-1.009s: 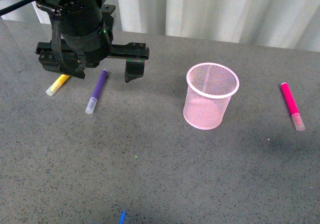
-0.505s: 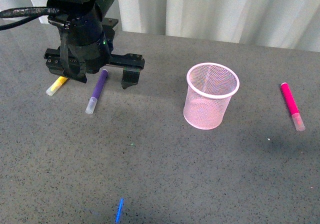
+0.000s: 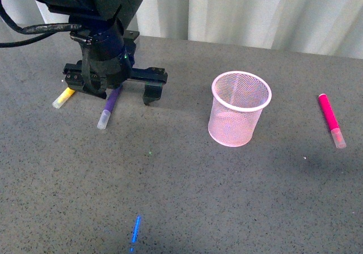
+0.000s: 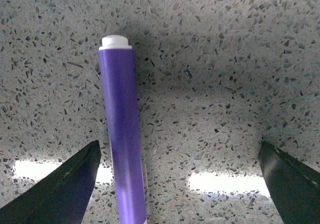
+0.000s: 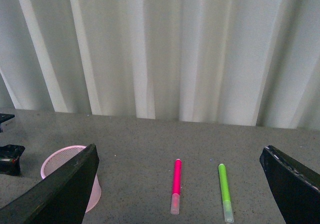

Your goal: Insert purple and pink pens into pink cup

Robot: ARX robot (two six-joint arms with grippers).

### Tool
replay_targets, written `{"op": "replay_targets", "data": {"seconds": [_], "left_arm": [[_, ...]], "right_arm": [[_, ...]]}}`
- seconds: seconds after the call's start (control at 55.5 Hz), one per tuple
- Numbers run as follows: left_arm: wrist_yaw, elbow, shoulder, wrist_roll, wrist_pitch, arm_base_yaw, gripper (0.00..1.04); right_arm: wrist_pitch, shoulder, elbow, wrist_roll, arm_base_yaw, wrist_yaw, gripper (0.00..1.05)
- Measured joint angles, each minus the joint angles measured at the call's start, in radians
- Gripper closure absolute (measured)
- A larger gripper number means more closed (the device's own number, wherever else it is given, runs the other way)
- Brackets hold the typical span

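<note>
**Left arm low over the purple pen, fingers wide**

The left gripper (image 3: pixel 113 95) sits low over the table (image 3: pixel 227 197) at its far left. Its fingers are spread wide, one on each side of the purple pen (image 3: pixel 109 105). In the left wrist view the pen lies flat on the speckled surface. It lies close beside one finger (image 4: pixel 65 189) and well apart from the other. No contact between finger and pen is visible.

The purple pen's pale cap points toward the robot. A yellow marker (image 3: pixel 61 99) lies just beside the pen, on its left.

The pink cup (image 3: pixel 238 123) stands upright near the middle of the table, well apart from the left gripper. Its mesh shows nothing inside.

The pink pen (image 3: pixel 330 119) lies flat at the far right, cap toward the robot, well apart from the cup.

The right gripper (image 5: pixel 179 151) appears only in its own wrist view. Its fingers are wide apart and hold nothing. That view also shows a green marker (image 5: pixel 225 191) beside the pink pen, and a pale curtain (image 5: pixel 160 49) behind the table.
</note>
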Motion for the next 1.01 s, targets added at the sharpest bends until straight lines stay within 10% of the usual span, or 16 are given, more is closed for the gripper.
{"op": "replay_targets", "data": {"seconds": [0.198,0.685,1.009], "left_arm": [[0.004,0.025,0.019,0.016,0.001,0.000,0.14],[-0.153,-0.015,0.018,0.192,0.079,0.011,0.91],[-0.158,-0.026,0.000,0.195,0.049,0.018,0.93]], "right_arm": [[0.000,0.000,0.000,0.000,0.000,0.000,0.07],[0.000,0.000,0.000,0.000,0.000,0.000,0.07],[0.000,0.000,0.000,0.000,0.000,0.000,0.07]]}}
